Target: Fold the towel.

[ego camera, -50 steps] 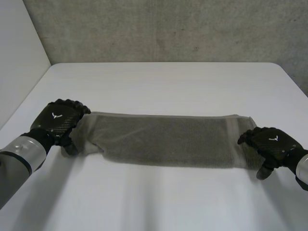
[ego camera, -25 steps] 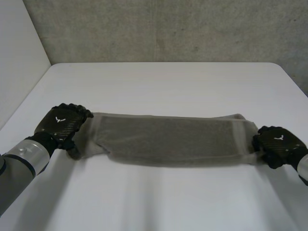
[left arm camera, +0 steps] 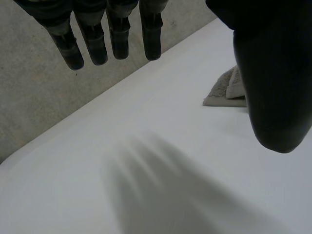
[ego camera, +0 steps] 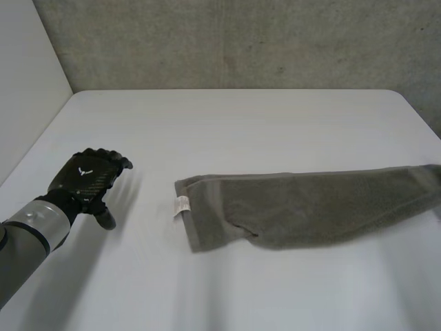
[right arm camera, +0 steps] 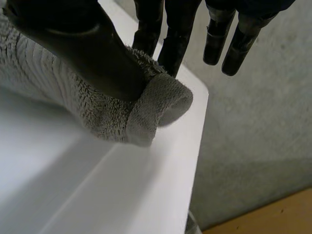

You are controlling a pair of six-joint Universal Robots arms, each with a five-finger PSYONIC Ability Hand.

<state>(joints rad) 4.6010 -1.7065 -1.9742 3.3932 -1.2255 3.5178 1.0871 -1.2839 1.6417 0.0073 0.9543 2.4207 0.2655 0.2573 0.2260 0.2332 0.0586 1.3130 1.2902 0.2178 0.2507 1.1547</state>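
Towel (ego camera: 303,207) has slid to the robot's right, out of the left hand (ego camera: 86,178)
Left hand hovers empty, fingers straight, over the white table (ego camera: 234,117), well apart from the towel's nearer end; at the table's right edge the right hand (right arm camera: 83,44) pinches the other end between thumb and fingers

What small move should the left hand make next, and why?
Probably the left hand should move across the table to the towel's free end, by the white label, and grasp it there. Its fingers are straight, hold nothing and are apart from the towel, while the right hand pinches the other end. A fold likely needs both ends held.
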